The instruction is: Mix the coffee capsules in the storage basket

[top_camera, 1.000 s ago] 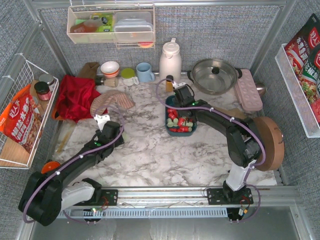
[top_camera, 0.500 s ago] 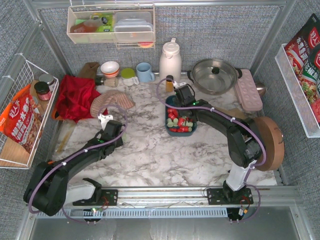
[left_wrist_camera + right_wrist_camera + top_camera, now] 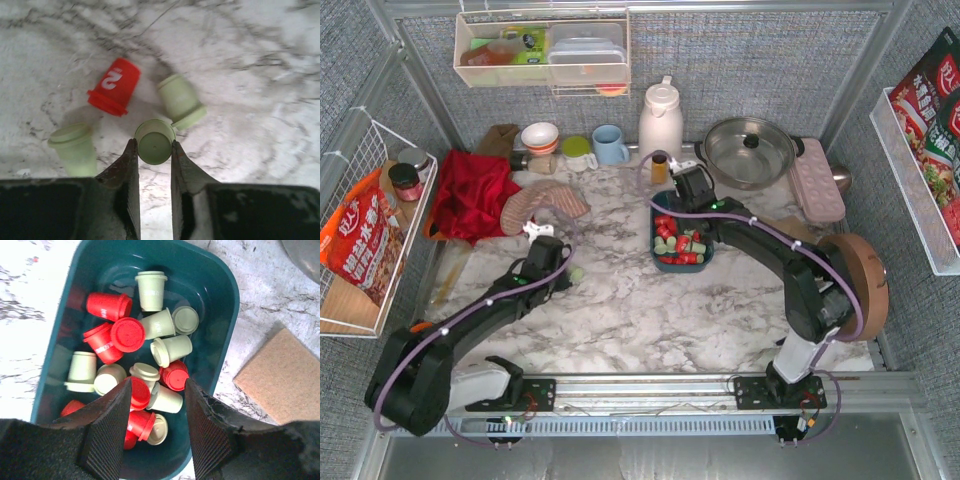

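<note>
Left jaws have clamped a mint capsule (image 3: pixel 155 142), arm (image 3: pixel 480 305) stretched low.

basket (image 3: pixel 220 285) near end hidden, pot (image 3: pixel 307 250) cropped

loc: mock kitchen | evid: pot (image 3: pixel 750 152), thermos (image 3: pixel 660 122), mug (image 3: pixel 611 145), marble top (image 3: pixel 650 300)

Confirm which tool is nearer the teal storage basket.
Right. The right tool hangs directly over the storage basket, fingers apart above the capsules. The left tool is well off to the basket's left over the marble tabletop, shut on a green capsule.
</note>
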